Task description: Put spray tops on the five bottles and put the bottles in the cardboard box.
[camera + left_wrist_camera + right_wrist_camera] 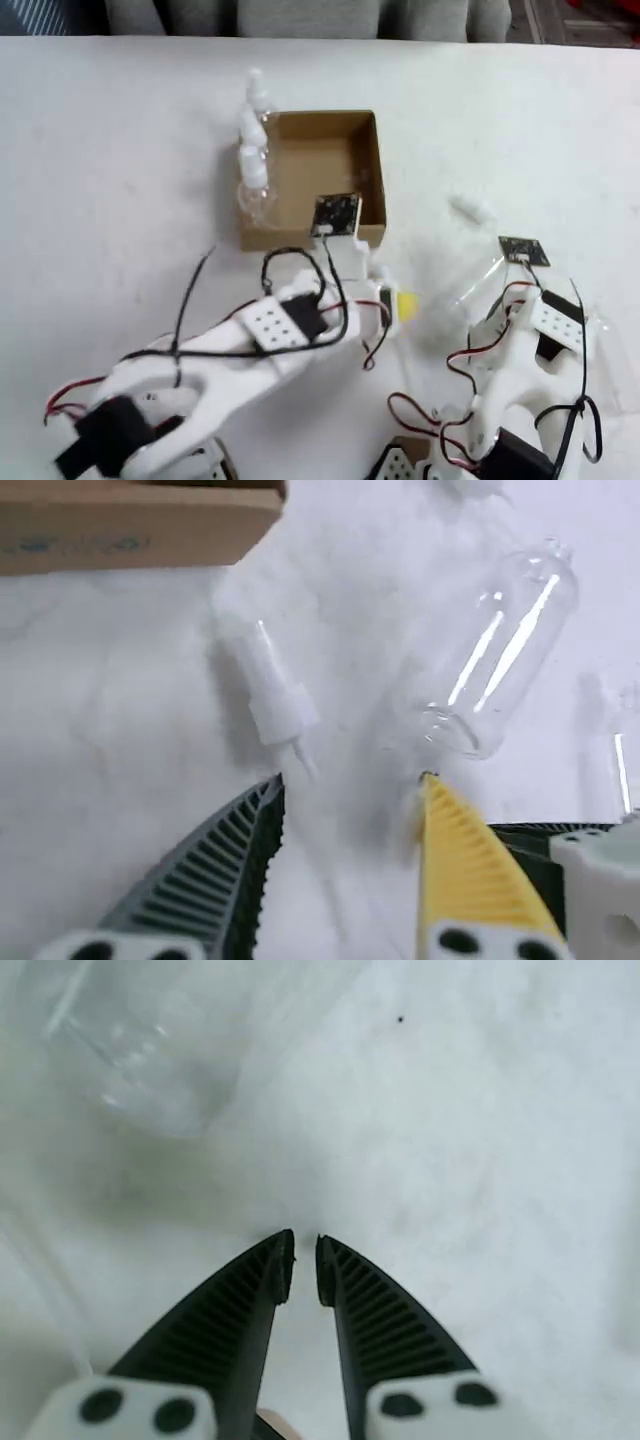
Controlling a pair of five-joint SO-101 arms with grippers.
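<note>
**By the box's near right corner: left claw wide, spray top ahead**

Just near of the cardboard box (300, 237), my left gripper (350, 780) gapes wide. A loose spray top (275, 695) lies on the table (120, 150) just beyond its fingertips, and a clear bottle (500, 660) lies on its side further right. My right gripper (303, 1250) is pinched nearly closed on nothing. Capped bottles (255, 150) stand at the box's left wall.

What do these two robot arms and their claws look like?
Both are white plastic with black blocks, looped with red and black cables. The left gripper has one grey ribbed finger and one yellow; the right gripper has two black ribbed, pointed fingers.
</note>
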